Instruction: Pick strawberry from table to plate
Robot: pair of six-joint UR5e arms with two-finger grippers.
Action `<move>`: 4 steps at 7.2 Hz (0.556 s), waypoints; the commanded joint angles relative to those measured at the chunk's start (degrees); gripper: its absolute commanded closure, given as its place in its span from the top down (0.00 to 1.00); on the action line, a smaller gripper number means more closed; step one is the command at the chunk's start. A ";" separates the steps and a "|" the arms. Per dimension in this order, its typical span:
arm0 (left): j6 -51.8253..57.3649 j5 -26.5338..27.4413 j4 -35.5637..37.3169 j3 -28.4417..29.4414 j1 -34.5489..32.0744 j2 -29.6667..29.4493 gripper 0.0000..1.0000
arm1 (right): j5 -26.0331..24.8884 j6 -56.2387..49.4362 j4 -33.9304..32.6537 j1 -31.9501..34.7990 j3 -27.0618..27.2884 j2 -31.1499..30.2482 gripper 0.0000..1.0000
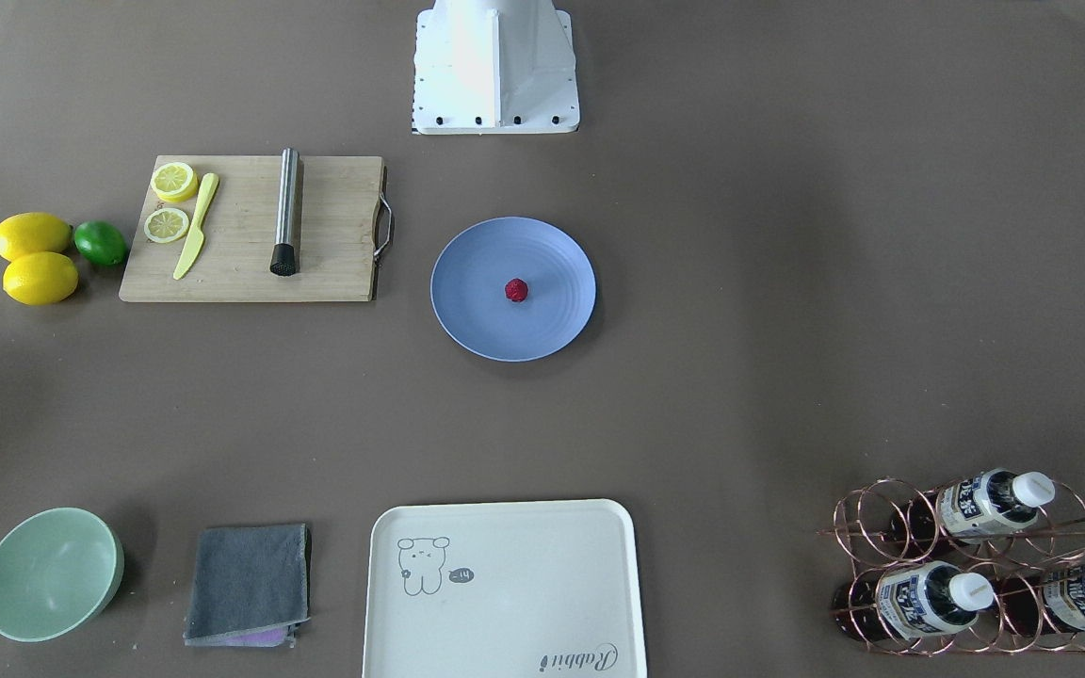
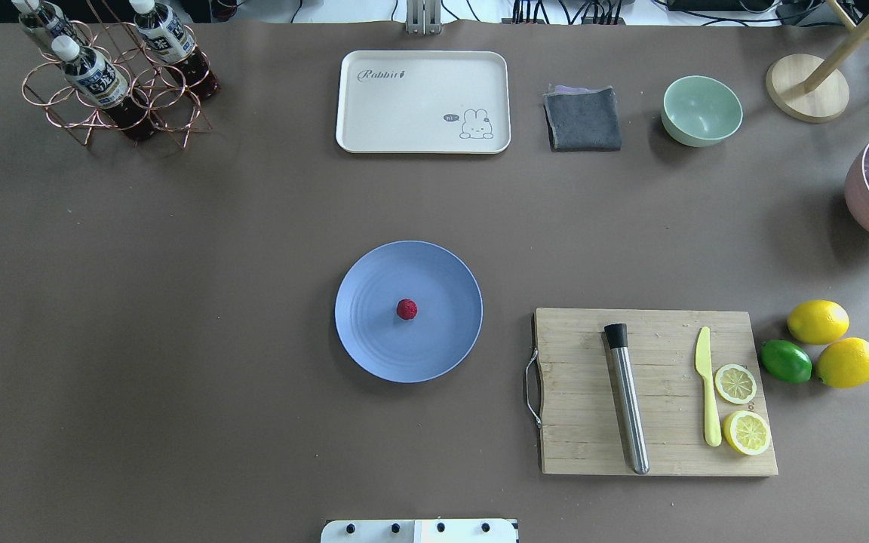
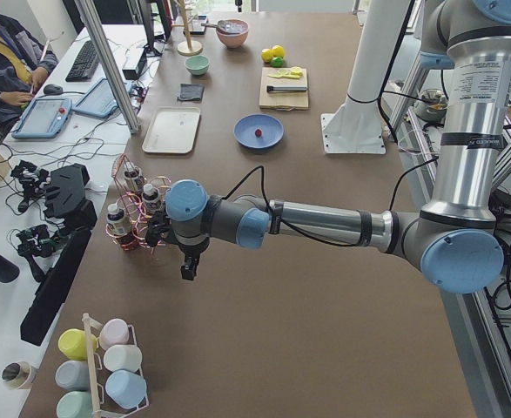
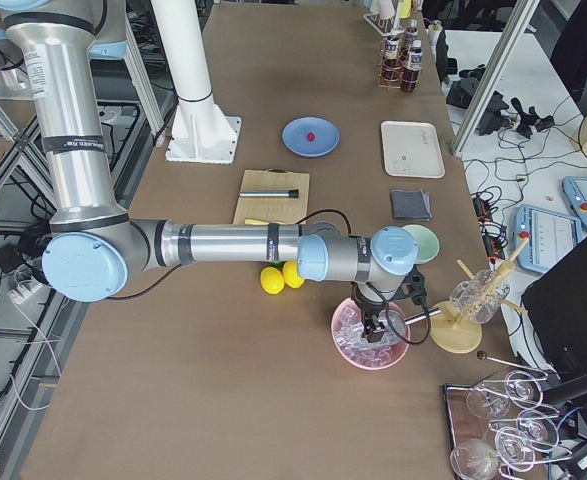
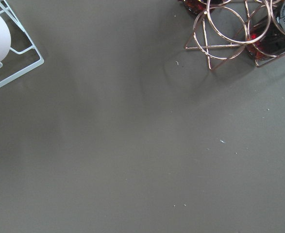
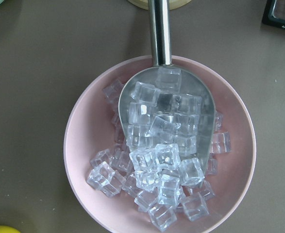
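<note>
**Strawberry (image 2: 406, 309).** A small, dark-red, roundish berry with a bumpy surface. It lies at about the centre of the plate (image 2: 374, 343) and no gripper is near it.

**Plate.** It is round, shallow and periwinkle-blue, with faint concentric rings. It rests on the grey-brown table (image 2: 178, 302) in front of the robot's base (image 2: 419, 530). A wooden cutting board (image 2: 578, 377) lies near it on the robot's right.

**Overhead and front-facing views.** Both show the berry's colour and texture and its central place on the plate. Neither shows an arm. In the side views the berry is only a red speck.

**Side views.** Only these show the arms.
- In the exterior left view, the left gripper (image 3: 188, 270) hangs over bare table just beside the copper bottle rack (image 3: 142, 205), well apart from the plate.
- In the exterior right view, the right gripper (image 4: 378, 325) hangs over a pink bowl (image 4: 348, 352), also well apart from the plate.
- Both grippers appear to point downward. Neither view shows how far the jaws stand apart.

**Wrist views.** Neither shows any fingers.
- The left wrist view shows bare table, a corner of the copper rack and a corner of a white wire holder (image 5: 16, 63).
- The right wrist view looks straight down into the pink bowl. It is filled with clear ice cubes (image 6: 154, 191), and a metal scoop (image 6: 159, 29) rests among them.
</note>
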 commanded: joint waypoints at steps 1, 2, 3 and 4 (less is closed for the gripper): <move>0.02 0.22 0.07 0.56 -2.80 1.38 0.97 | -0.34 -0.42 0.08 0.36 -0.45 -0.20 1.00; 0.02 0.04 0.16 0.55 -3.08 2.17 0.97 | -0.77 -0.25 0.08 0.36 -0.45 -0.20 1.00; -0.07 0.04 0.16 1.34 -3.08 2.27 0.97 | -1.12 0.10 0.08 0.36 -0.45 -0.29 1.00; -0.07 -0.05 0.16 1.17 -3.08 2.36 0.97 | -1.04 0.11 0.08 0.36 -0.45 -0.37 1.00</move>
